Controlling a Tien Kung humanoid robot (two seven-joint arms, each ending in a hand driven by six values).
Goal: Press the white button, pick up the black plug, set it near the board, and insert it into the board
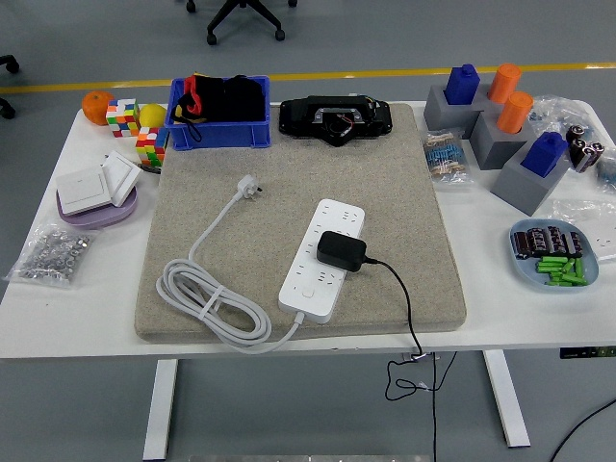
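Black plug sits on white board; no print readable.

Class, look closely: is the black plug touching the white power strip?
Touching. The head view shows the black plug resting on top of the white power strip, with no gap visible between them.

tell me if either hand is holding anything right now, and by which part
Nothing is held. Neither robot hand is in view, and the black plug sits on the white power strip with its cable trailing off the table's near edge.
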